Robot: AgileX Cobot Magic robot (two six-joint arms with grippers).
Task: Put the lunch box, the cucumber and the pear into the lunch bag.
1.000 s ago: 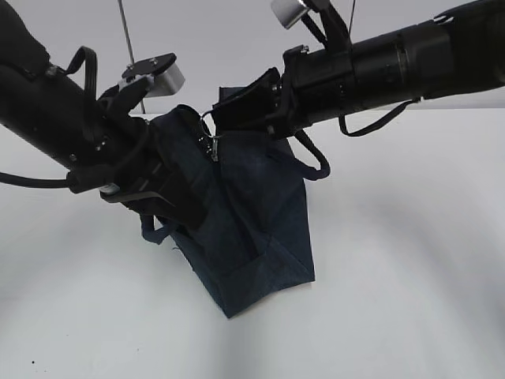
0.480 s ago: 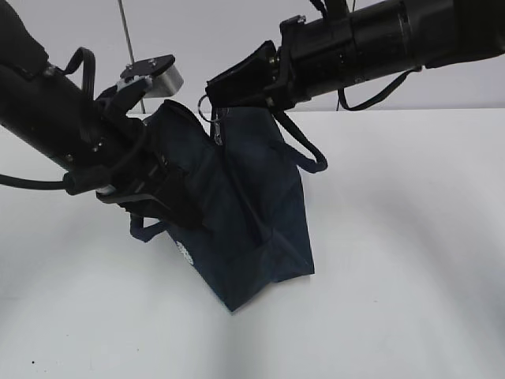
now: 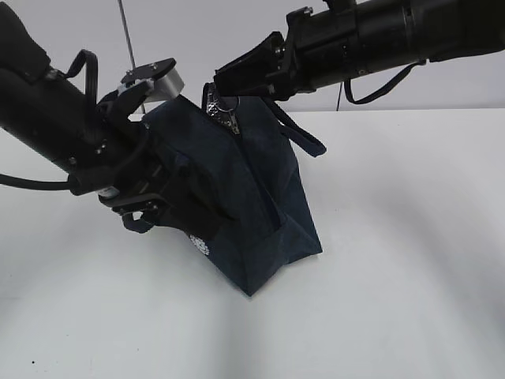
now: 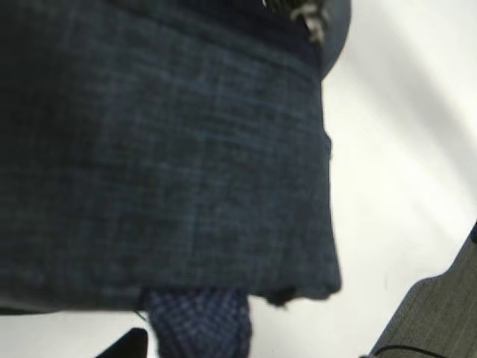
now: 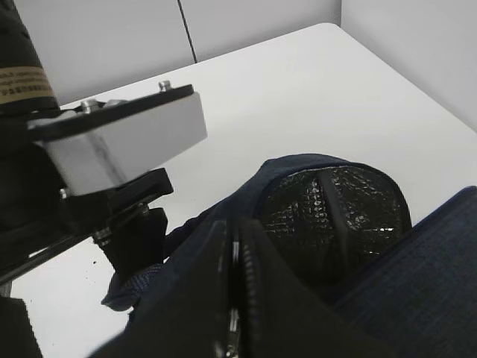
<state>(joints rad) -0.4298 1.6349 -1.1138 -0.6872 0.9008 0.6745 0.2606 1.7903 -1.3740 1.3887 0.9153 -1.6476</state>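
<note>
The lunch bag (image 3: 237, 197) looks soft and floppy. The right gripper (image 3: 225, 83) jaws pinch its zipper ring (image 3: 213, 104); the left gripper's (image 3: 170, 201) jaws are open.

Both arms are crowding the lunch bag (image 3: 252, 197) top, seemingly blocking entry; the table (image 3: 410, 237) right of it is lying open.

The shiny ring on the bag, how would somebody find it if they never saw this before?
Start at the big dark blue lunch bag standing on the white table. Look up to its top edge, where the right gripper pinches in from above. The small silver ring pull dangles just below it, the only bright metal on all that dark cloth.
</note>
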